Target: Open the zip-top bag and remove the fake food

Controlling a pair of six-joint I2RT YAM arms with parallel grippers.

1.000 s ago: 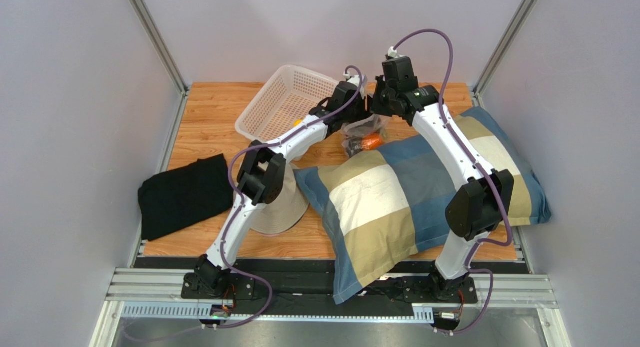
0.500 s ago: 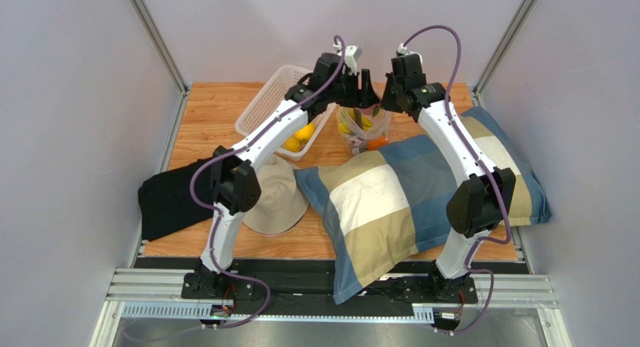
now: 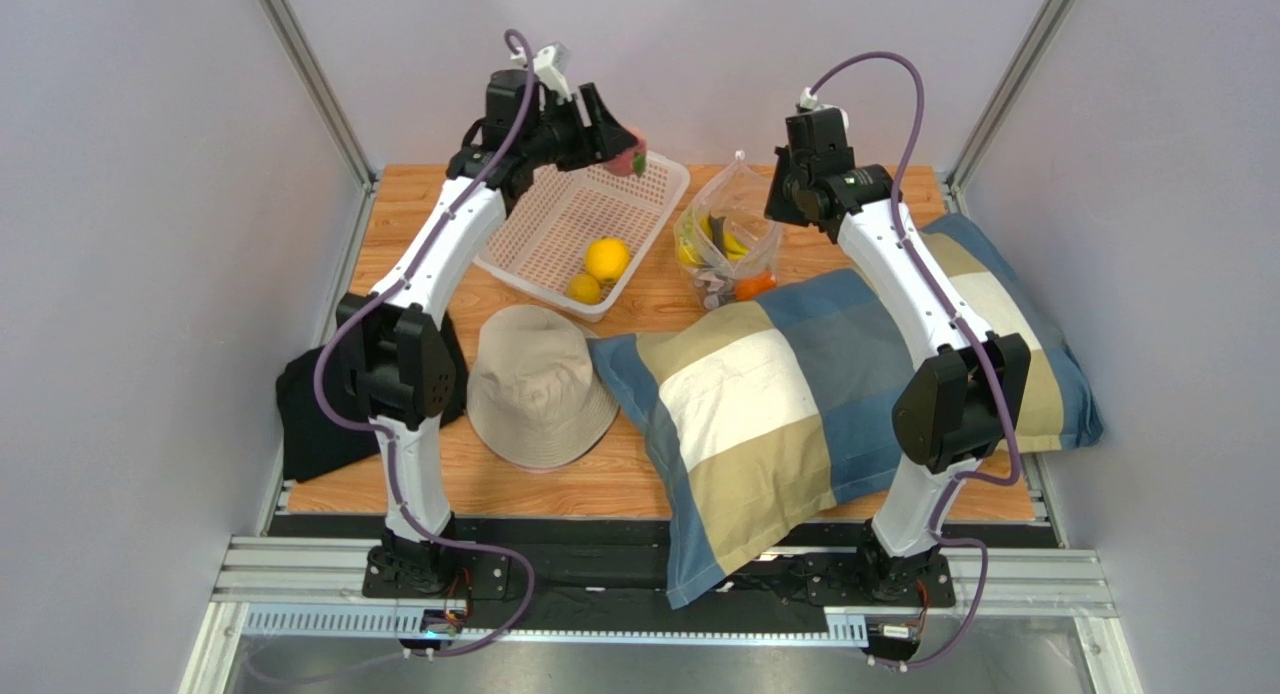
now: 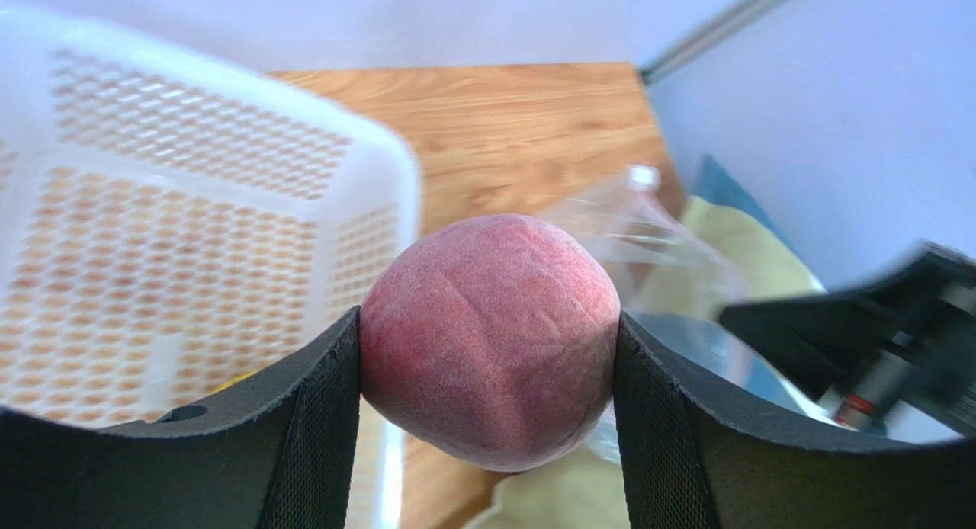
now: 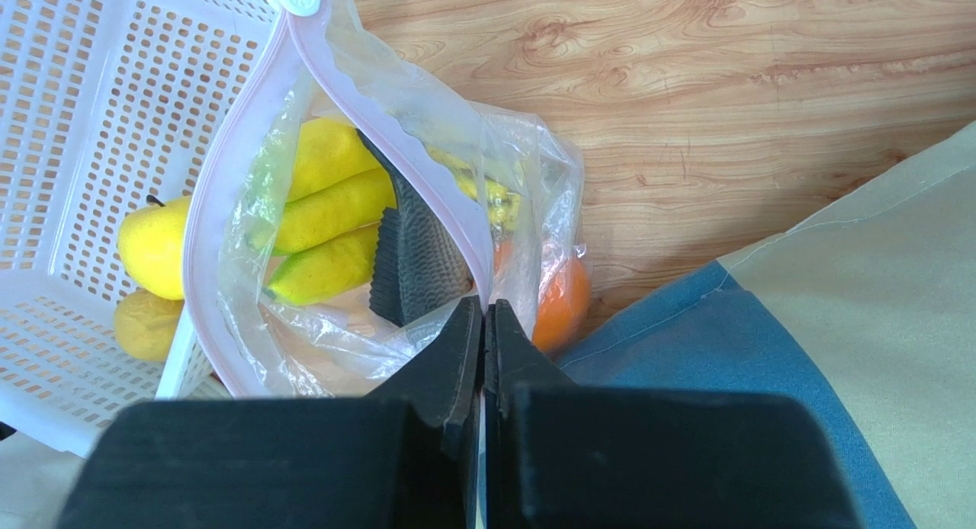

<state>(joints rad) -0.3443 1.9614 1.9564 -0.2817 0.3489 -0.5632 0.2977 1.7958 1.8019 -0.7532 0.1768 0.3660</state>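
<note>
1. Swinging away from the bag mouth, where it hung half a second ago, the left gripper (image 3: 616, 136) now sits high over the far corner of the white mesh basket (image 3: 556, 222).
2. Load: pink fruit (image 4: 490, 337), clamped between both fingers. It is out of the bag and not yet dropped.
3. Holder: right gripper (image 5: 481, 323), unmoved, pinched tight on the rim of the zip-top bag (image 5: 344, 335). It holds the bag upright and open between the basket and the pillow (image 3: 781, 394).
4. Basket contents: two yellow round fruits (image 3: 607, 258).
5. Left in the bag: banana bunch (image 5: 327, 226), grey fish (image 5: 412, 260), orange (image 5: 561, 306). Judgement: three removals outstanding once this fruit is released.
</note>
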